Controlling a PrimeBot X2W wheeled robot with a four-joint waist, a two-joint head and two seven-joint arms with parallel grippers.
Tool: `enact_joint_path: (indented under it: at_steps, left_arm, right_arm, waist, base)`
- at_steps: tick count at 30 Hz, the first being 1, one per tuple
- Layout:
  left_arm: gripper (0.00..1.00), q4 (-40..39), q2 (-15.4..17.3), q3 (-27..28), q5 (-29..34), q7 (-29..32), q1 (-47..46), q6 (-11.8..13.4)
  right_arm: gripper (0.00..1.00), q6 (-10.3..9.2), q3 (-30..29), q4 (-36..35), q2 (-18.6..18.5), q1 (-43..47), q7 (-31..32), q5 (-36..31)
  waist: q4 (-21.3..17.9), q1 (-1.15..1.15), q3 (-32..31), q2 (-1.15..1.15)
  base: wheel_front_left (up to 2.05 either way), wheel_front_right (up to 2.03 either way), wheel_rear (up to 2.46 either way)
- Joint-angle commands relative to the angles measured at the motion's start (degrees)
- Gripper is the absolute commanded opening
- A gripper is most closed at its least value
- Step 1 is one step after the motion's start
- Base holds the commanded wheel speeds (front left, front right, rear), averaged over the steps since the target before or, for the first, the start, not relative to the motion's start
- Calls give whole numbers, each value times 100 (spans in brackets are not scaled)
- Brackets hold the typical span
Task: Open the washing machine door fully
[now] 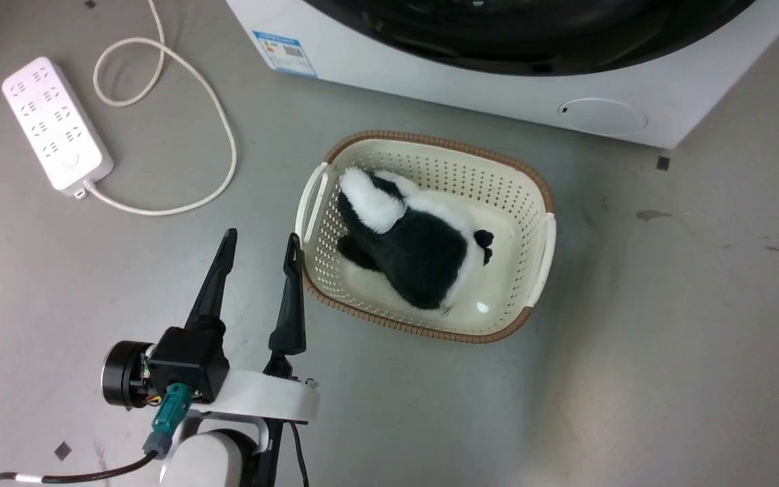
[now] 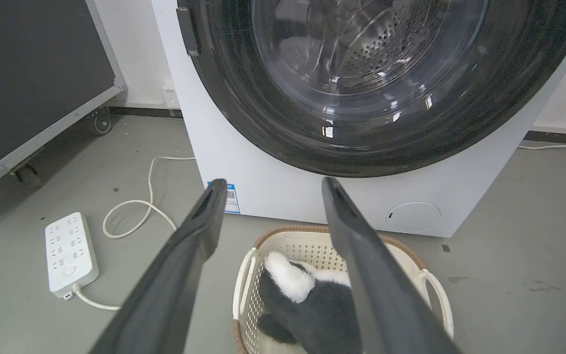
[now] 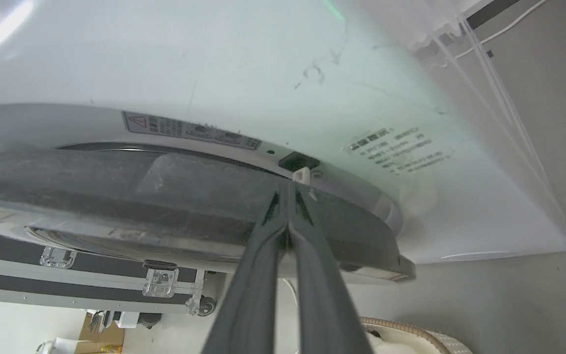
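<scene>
door (image 2: 229, 98): black rim | basket (image 1: 443, 169): cream, perforated, brown rim | plush toy (image 1: 423, 257): black-white | power strip (image 1: 51, 122): white

Prob. a robot test lab: washer (image 2: 273, 196) on bare grey floor (image 1: 667, 304) w/ wheeled flight case (image 2: 32, 73) & loose power strip (image 1: 51, 122).

The top edge cuts off the washing machine door (image 2: 361, 147). The blue label's (image 1: 284, 52) print is too small to read. A finger (image 2: 376, 275) of the left gripper (image 2: 272, 186) hides part of the plush toy (image 2: 307, 305).
</scene>
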Motion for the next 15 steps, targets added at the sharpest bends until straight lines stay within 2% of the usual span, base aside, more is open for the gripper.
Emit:
enact_joint_path:
  at_steps: [1,9,15]
  left_arm:
    - [100,-12,6,-61,-54,-78,-107,49]
    - [100,-19,7,-153,-111,-174,-199,106]
    - [100,13,7,-225,-135,-246,-244,126]
  right_arm:
    - [0,-2,-221,223,-94,-373,160,16]
    - [0,-2,-964,885,-216,-1090,972,82]
    - [0,-3,-1390,1133,-190,-1276,1688,272]
  waist:
    - [71,0,84,0]
    - [178,0,237,0]
    - [197,0,199,0]
  base:
    - [0,0,0]
    - [0,0,0]
    - [0,0,0]
